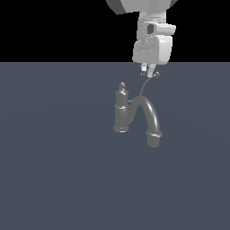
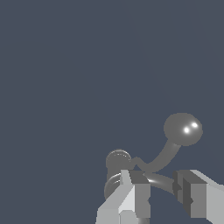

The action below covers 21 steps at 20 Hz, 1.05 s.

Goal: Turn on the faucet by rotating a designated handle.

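The dark grey faucet (image 1: pixel 121 112) stands on the floor, its upright column topped by a knob finial (image 2: pixel 118 159). Its thick arched spout (image 1: pixel 150 117) bends down toward the exterior view's right. The handle (image 1: pixel 144 86) is a thin curved lever that rises from the column to a small ball tip (image 2: pixel 183 129). My gripper (image 1: pixel 148 72) hangs straight above the handle's upper end, close to the ball tip. In the wrist view the gripper (image 2: pixel 162 194) is open and its fingers (image 2: pixel 136 192) hold nothing. The ball tip lies just past the fingertips and outside the gap.
A flat blue-grey floor (image 1: pixel 54 179) spreads all around the faucet. No other objects show in either view. The white arm (image 1: pixel 152 40) comes down from above, behind the faucet.
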{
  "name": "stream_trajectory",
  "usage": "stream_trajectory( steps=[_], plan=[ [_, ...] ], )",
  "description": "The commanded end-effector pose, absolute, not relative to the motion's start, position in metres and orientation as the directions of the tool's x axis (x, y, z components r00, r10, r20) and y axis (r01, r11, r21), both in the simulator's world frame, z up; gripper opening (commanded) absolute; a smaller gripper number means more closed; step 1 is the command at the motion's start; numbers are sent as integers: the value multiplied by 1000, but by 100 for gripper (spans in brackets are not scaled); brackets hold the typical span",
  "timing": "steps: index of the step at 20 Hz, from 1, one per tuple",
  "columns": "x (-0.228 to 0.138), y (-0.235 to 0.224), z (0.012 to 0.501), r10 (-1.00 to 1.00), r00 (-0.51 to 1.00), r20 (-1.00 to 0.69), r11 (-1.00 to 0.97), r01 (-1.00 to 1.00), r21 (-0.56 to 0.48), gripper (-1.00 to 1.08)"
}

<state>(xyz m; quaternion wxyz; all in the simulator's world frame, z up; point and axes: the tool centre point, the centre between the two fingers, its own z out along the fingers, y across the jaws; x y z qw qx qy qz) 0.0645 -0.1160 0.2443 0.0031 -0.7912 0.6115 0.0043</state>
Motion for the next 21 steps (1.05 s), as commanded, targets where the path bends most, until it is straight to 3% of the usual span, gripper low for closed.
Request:
stream_trajectory(
  steps=[1, 21],
  plan=[
    [73, -121, 243, -970, 244, -7, -244, -970, -2, -100],
    [120, -124, 242, -975, 221, -1, -221, -975, 0, -100]
  ],
)
